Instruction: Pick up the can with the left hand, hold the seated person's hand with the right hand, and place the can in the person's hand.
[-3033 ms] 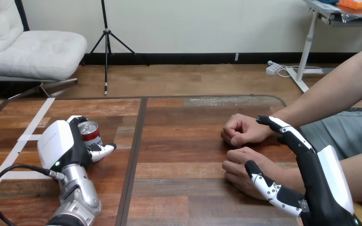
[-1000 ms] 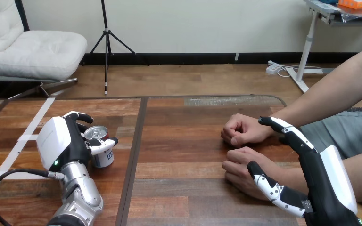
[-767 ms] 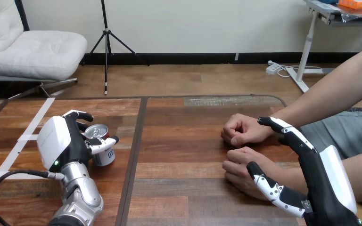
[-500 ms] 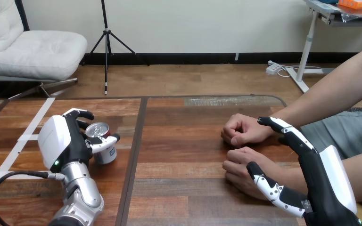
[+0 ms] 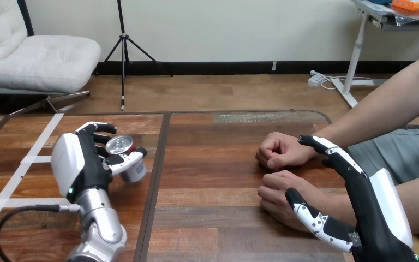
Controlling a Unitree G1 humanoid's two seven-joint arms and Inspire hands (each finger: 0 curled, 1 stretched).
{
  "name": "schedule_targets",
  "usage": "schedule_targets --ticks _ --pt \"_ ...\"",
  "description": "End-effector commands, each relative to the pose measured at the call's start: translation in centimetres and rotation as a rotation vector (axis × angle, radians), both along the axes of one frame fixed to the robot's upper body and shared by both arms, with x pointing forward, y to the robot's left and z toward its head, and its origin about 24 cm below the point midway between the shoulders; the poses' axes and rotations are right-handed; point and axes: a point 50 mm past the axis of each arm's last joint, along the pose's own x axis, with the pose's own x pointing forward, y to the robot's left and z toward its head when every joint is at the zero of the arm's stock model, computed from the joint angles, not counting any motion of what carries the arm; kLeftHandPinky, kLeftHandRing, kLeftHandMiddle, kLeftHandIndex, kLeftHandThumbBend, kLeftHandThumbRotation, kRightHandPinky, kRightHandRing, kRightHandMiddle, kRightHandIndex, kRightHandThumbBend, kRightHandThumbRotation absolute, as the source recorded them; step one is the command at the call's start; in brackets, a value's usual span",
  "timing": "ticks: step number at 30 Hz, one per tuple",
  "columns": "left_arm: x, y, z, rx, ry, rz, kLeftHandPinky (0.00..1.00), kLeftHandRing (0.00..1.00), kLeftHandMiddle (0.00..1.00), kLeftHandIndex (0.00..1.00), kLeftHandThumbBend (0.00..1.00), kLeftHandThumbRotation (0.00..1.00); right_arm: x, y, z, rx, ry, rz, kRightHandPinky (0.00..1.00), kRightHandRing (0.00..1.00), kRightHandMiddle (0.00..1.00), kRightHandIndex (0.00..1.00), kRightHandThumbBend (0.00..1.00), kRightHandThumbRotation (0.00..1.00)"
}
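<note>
A small red and white can [image 5: 127, 158] with a silver top is held tilted above the table's left half. My left hand [image 5: 83, 161] is shut on it, fingers over the far side and thumb across the front. The person's two hands rest as loose fists at the right: the farther fist [image 5: 279, 149] and the nearer fist [image 5: 281, 191]. My right hand [image 5: 360, 202] stands open beside the person's forearms. Its fingers reach up by the farther wrist, its thumb lies along the nearer wrist, and it curls round neither.
The wooden table [image 5: 213, 218] has a dark seam [image 5: 155, 185] running front to back just right of the can. White tape strips [image 5: 19, 174] mark the left part. A black cable [image 5: 16, 215] loops by my left forearm.
My left hand has lifted the can off the table, tilted it and carried it up and to the right. My right hand and the person's fists have not moved.
</note>
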Motion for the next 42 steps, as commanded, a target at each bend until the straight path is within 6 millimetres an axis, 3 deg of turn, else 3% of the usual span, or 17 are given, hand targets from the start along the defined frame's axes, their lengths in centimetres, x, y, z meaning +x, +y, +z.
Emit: schedule_targets --ticks 1,20,42 --pt "1.2 -1.0 2.1 -0.063 -0.128 -0.029 0.43 0.44 0.48 0.56 0.71 0.0 0.7 0.4 1.7 0.0 -0.085 0.01 0.82 0.88 0.88 0.82 0.49 0.0" --pt "0.8 -2.1 2.5 -0.138 -0.228 -0.077 0.4 0.43 0.48 0.57 0.73 0.0 1.0 0.2 2.0 -0.048 -0.081 0.019 0.84 0.89 0.89 0.84 0.53 0.0" --pt "-0.2 -3.4 2.4 -0.202 -0.302 -0.162 0.45 0.44 0.48 0.56 0.74 0.0 2.1 -1.7 3.4 -0.423 -0.04 0.038 0.9 0.91 0.92 0.89 0.73 0.0"
